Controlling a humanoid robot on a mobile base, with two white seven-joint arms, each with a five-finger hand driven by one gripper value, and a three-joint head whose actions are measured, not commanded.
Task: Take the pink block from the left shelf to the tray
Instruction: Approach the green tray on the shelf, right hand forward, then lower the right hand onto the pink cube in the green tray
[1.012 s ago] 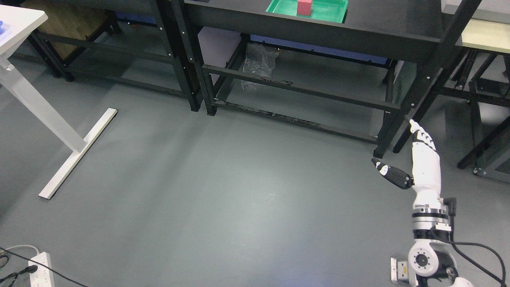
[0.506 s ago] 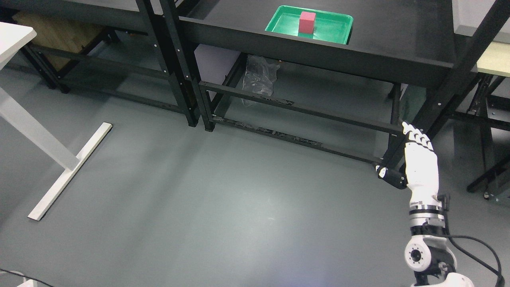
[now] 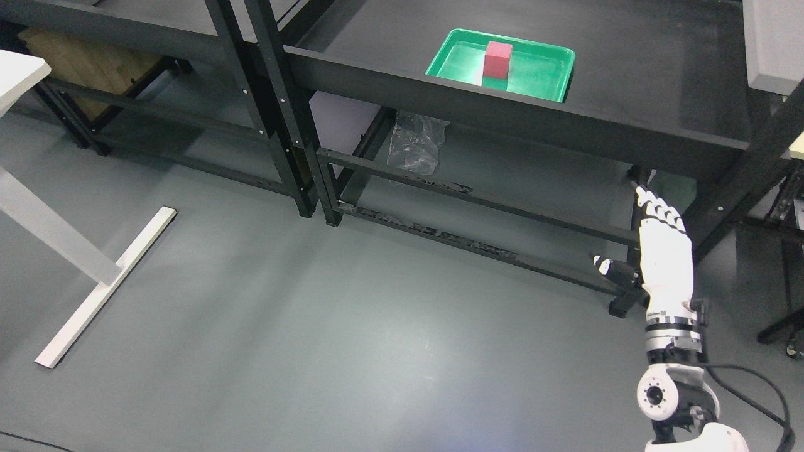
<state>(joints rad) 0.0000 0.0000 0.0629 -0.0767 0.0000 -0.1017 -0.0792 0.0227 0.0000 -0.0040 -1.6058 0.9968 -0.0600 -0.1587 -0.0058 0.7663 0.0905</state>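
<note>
A pink block [image 3: 497,59] stands upright inside a green tray [image 3: 540,80] on the black shelf top at the upper middle of the head view. My right hand [image 3: 637,235] reaches up from the lower right, well below and to the right of the tray, in front of the shelf's lower rail. Its white fingers [image 3: 656,210] are stretched out and its dark thumb sticks out to the left; it holds nothing. The left arm does not show.
The black shelf [image 3: 628,138] has posts and low rails near my hand. A second black rack [image 3: 251,94] stands to the left. A crumpled plastic bag [image 3: 414,141] lies under the shelf. A white table leg and foot [image 3: 94,282] cross the grey floor at left.
The whole picture has shifted down and the shelf looks nearer, so the camera has moved. My right hand stays stretched out and empty at the lower right.
</note>
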